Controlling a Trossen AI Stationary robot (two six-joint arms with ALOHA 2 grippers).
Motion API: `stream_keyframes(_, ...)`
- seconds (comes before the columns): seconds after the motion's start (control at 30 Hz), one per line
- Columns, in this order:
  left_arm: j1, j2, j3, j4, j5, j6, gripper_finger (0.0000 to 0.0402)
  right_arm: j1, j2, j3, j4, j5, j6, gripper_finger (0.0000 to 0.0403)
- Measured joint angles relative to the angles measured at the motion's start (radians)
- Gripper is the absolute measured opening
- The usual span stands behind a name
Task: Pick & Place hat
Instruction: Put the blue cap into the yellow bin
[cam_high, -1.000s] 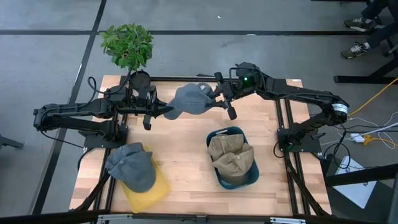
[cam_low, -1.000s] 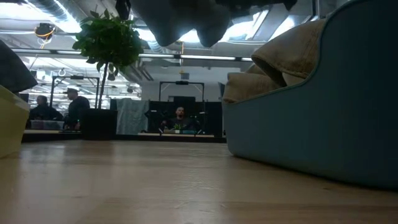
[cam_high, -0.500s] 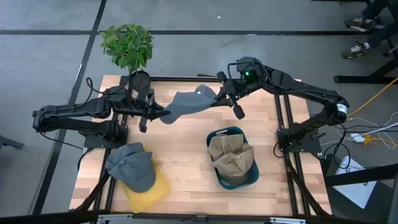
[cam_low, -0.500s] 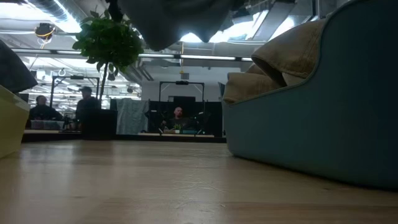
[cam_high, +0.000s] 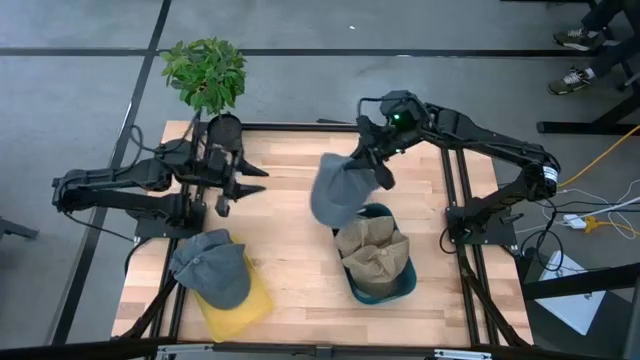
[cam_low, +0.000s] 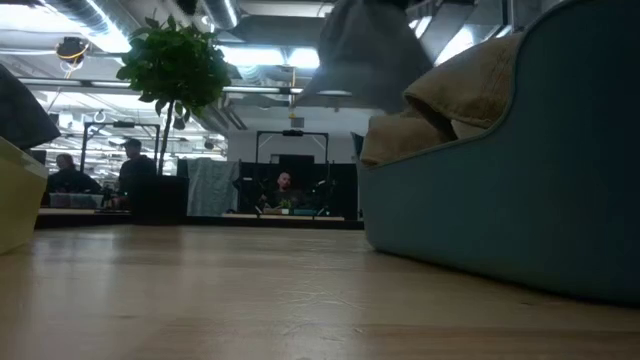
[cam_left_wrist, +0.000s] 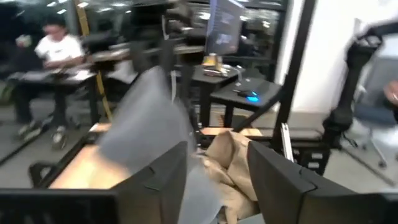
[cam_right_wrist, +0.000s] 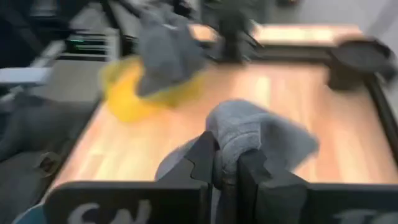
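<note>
A grey hat (cam_high: 335, 192) hangs in the air from my right gripper (cam_high: 368, 170), which is shut on it, over the far left rim of the blue basket (cam_high: 400, 285). The low view shows the hat (cam_low: 365, 55) dangling high beside that basket (cam_low: 520, 190). My left gripper (cam_high: 255, 181) stands open to the hat's left, apart from it. In the left wrist view its fingers (cam_left_wrist: 165, 183) are spread with nothing between them, and the hat (cam_left_wrist: 143, 124) is beyond them. My right gripper pinches a bunched part of the hat's cloth (cam_right_wrist: 233, 143) between its two fingers. They come from the table's far right, slanting down. The hat hangs slack below the fingers, lifted clear of the table and the basket.
The blue basket holds folded tan hats (cam_high: 372, 250). At the near left a yellow basket (cam_high: 240, 305) has another grey hat (cam_high: 212, 265) lying on top. A potted plant (cam_high: 205, 72) stands at the far left corner. Bare wood lies between the two baskets.
My left gripper has opened and let go of the hat, which was stretched between both grippers. The freed end has swung down toward the table's right, and the hat now hangs from my right gripper alone. My right gripper has risen a little and turned.
</note>
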Motion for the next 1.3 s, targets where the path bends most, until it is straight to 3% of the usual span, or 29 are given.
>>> stream_keyframes(0.13,-0.068,0.109,0.0,0.095,-0.049,0.175,0.0193,0.0,0.033,0.0,-0.001,0.108,0.089,0.0029)
stream_keyframes(0.27,-0.12,0.202,0.0,0.194,-0.264,0.37,0.0215,0.002,0.071,0.0,0.011,0.085,0.098,0.0029)
stream_keyframes(0.37,-0.137,0.263,0.0,0.229,-0.341,0.468,0.0222,0.018,0.101,0.0,0.044,0.076,0.114,0.0029)
stream_keyframes(0.77,-0.141,0.354,0.001,0.291,-0.335,0.562,0.0223,0.074,0.179,0.0,0.158,-0.079,0.094,0.0029)
stream_keyframes(1.3,-0.141,0.418,0.001,0.253,-0.232,0.492,0.0223,0.189,0.208,-0.001,0.284,-0.083,-0.043,0.003)
